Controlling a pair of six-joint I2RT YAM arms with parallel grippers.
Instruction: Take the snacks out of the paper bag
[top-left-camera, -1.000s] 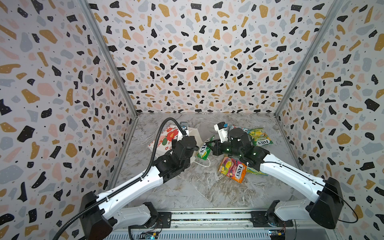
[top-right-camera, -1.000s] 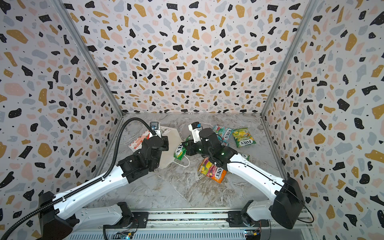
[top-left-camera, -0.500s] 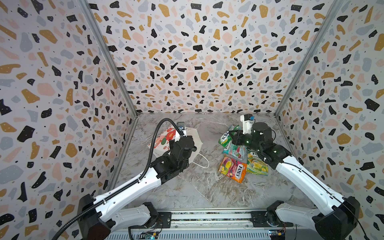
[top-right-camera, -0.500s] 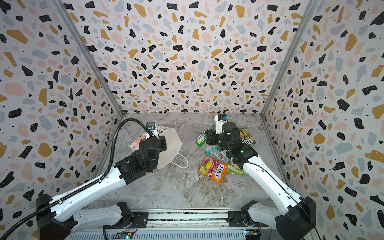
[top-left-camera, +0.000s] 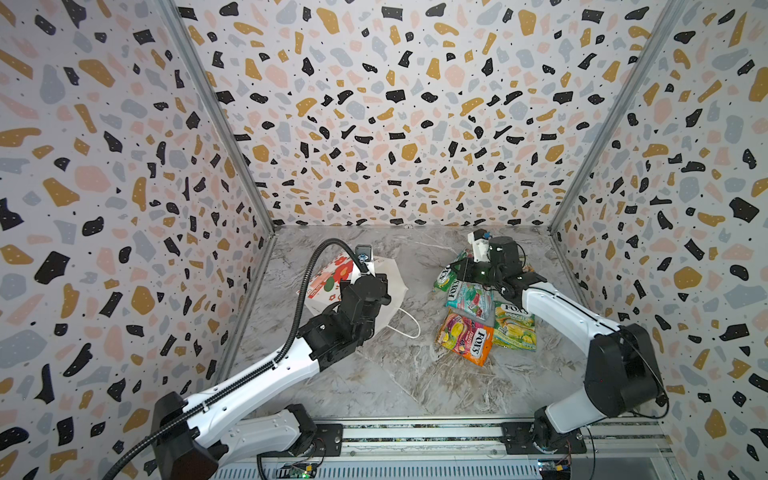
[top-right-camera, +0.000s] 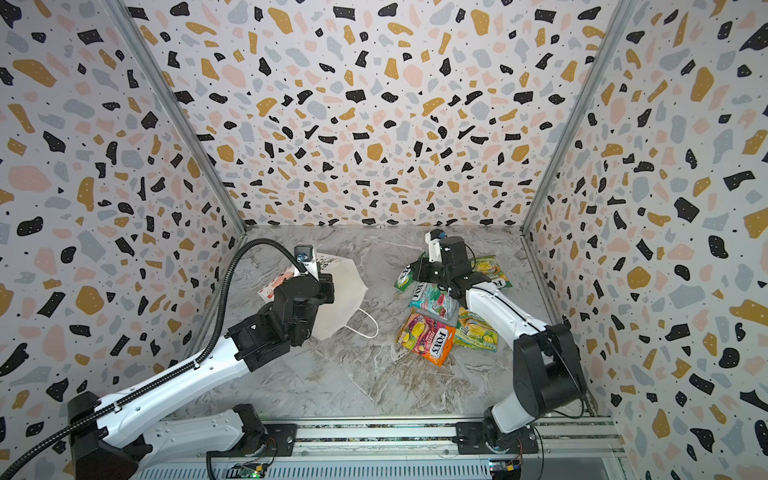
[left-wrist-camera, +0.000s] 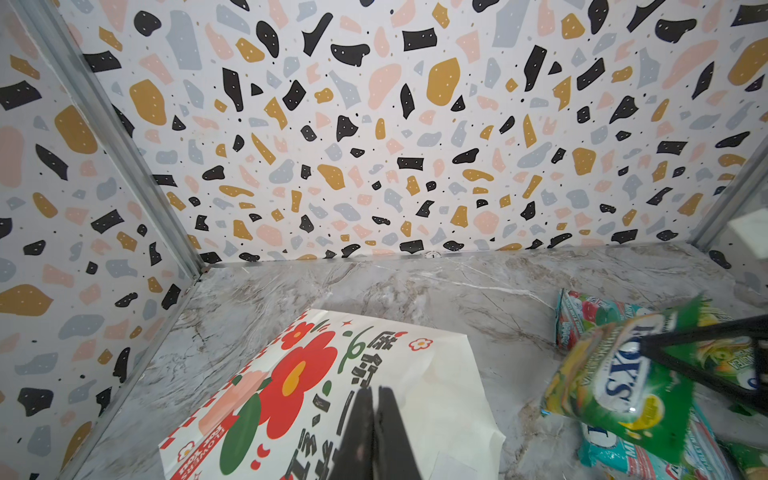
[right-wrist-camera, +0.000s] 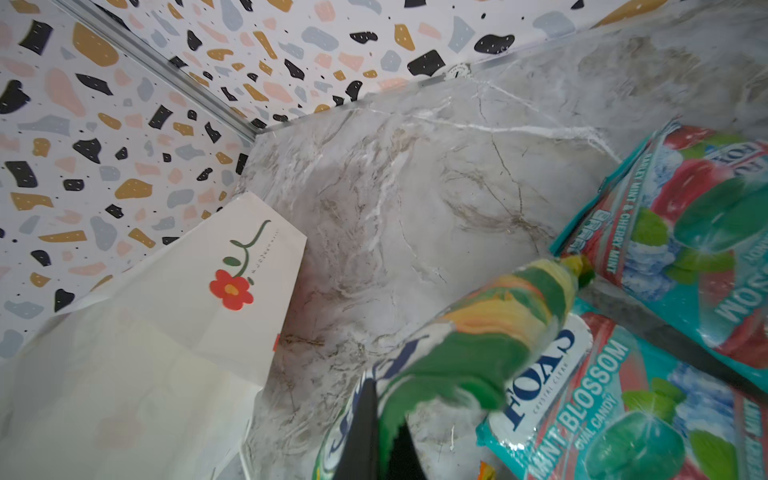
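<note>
Paper bag (top-left-camera: 323, 279): white, red-green floral print. Noted: green pouch (top-left-camera: 444, 279), teal-red pouch (top-left-camera: 468, 300), orange-pink pouch (top-left-camera: 463, 338), yellow-green pouch (top-left-camera: 513, 330). Bench (top-left-camera: 374, 374): grey marble. Walls (top-left-camera: 374, 124): terrazzo flecks.

Bare marble floor (top-left-camera: 419, 282) lies open between the paper bag (top-left-camera: 324, 278) and the snacks (top-left-camera: 465, 336); walls (top-left-camera: 395, 124) hem 3 sides.

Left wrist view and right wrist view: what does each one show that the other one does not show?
Only the left wrist view: the broad side of the paper bag with large red flowers, and the left gripper, jaws shut. Only the right wrist view: the bag's narrow side with one small red flower. Both: the marble table, teal pouches, and the green FOX'S pouch in the shut jaws of the right gripper.
</note>
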